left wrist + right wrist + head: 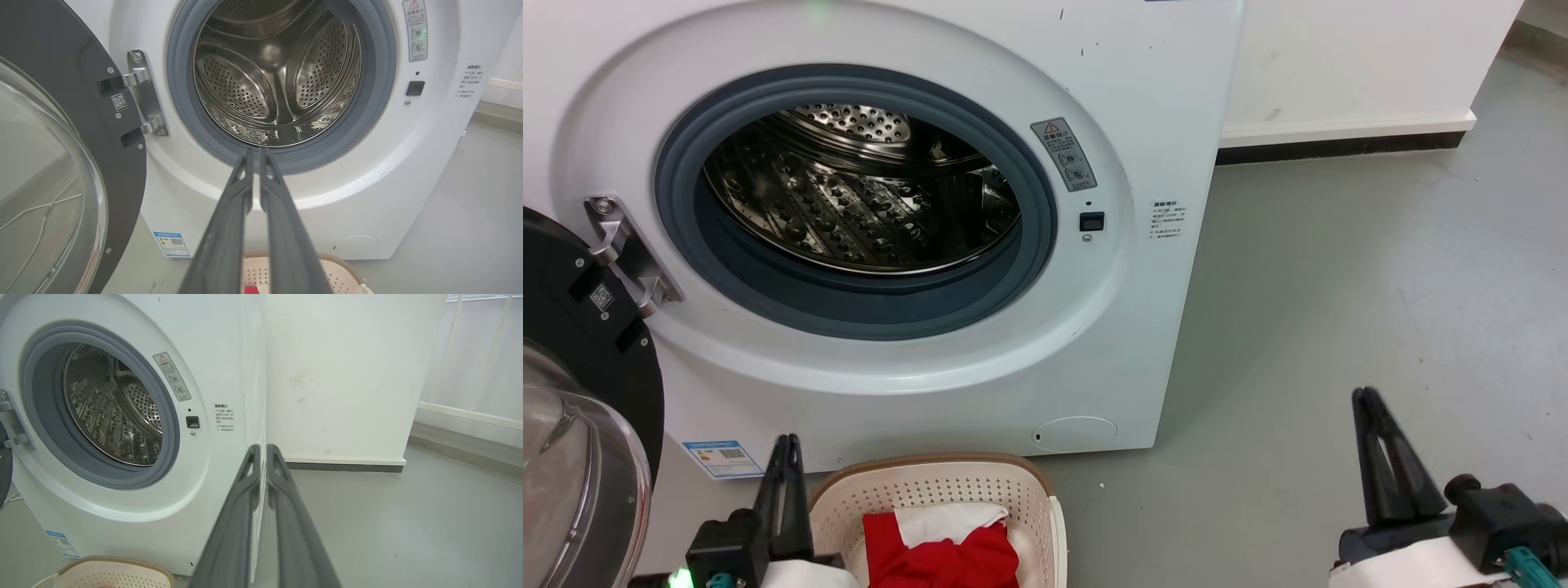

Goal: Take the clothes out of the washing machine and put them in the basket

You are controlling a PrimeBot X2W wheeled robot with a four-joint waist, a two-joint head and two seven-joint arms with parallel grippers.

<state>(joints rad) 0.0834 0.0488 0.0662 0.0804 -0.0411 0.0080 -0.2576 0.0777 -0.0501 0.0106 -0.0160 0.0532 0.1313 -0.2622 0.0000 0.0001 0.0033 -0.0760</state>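
The white washing machine [1152,122] stands with its black-rimmed glass door [580,392] swung open to the left; its steel drum [278,77] is bare inside. The red clothes [939,555], with a white part on top, lie in the cream basket [931,486] on the floor before the machine. My left gripper [786,445] is shut with nothing in it, just left of the basket's rim. My right gripper [1365,396] is shut and holds nothing, above the grey floor to the machine's right. In the wrist views the left gripper [255,153] and right gripper [261,449] each show fingers close together.
A white wall [1347,57] with a dark skirting strip runs behind the machine on the right. Grey floor [1339,286] stretches to the right of the machine. The open door takes up the room at the left. A window ledge [466,416] shows at the far right.
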